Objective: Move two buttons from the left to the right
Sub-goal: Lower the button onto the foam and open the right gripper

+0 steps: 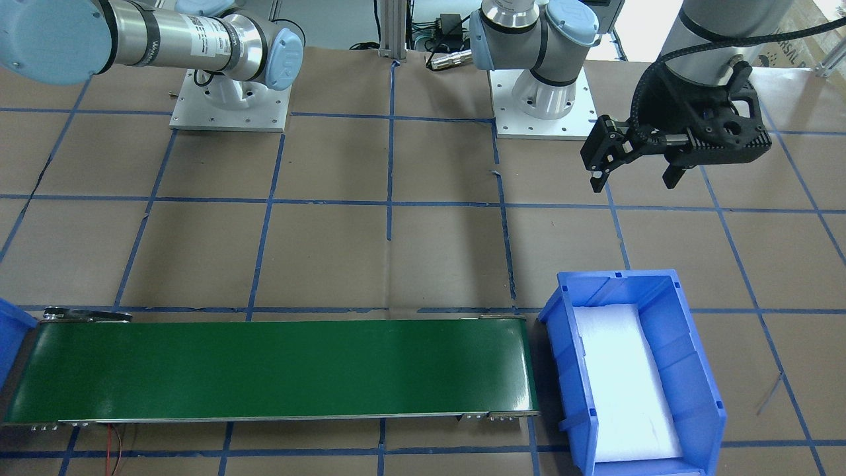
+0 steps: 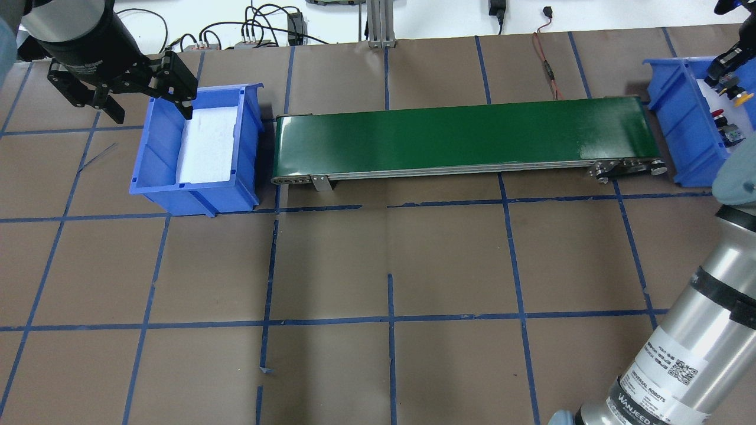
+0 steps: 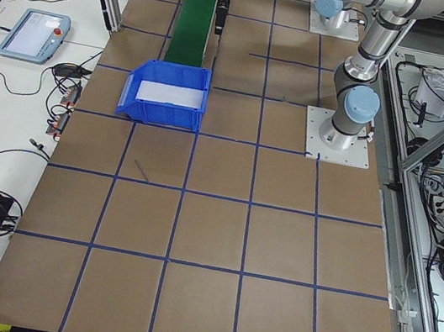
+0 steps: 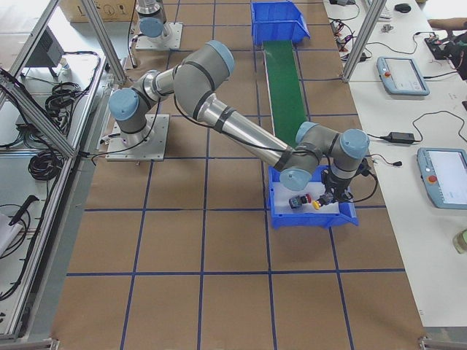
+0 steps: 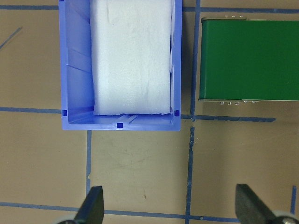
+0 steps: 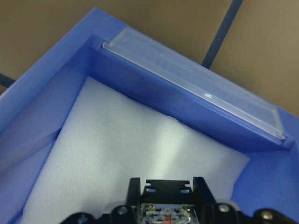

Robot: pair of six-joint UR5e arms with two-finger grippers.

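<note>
The right gripper (image 2: 725,75) is reaching down into the right blue bin (image 2: 679,136), a boxy tub of moulded plastic with ribbed walls. Its jaws are pinching the squarish contact block of the yellow button (image 2: 742,96), whose rounded mushroom cap is sticking out sideways just over the bin's white foam liner. The red button (image 2: 717,114) is lying on its side on that foam, just beside the yellow one, its glossy domed cap leading a black collar and a grey block.

The left gripper (image 2: 150,109) is hovering above the table (image 2: 413,265) near the left blue bin (image 2: 195,198), with its black angular jaws spread wide and gripping nothing. That bin is carrying a soft, faintly wrinkled white foam pad (image 2: 207,147) on its floor.

Between the two bins a long rectangular conveyor (image 2: 466,139) is lying, its green belt smooth and shiny, edged with thin metal rails. Matte brown paper is covering the table, and blue tape is dividing it into large squares.
</note>
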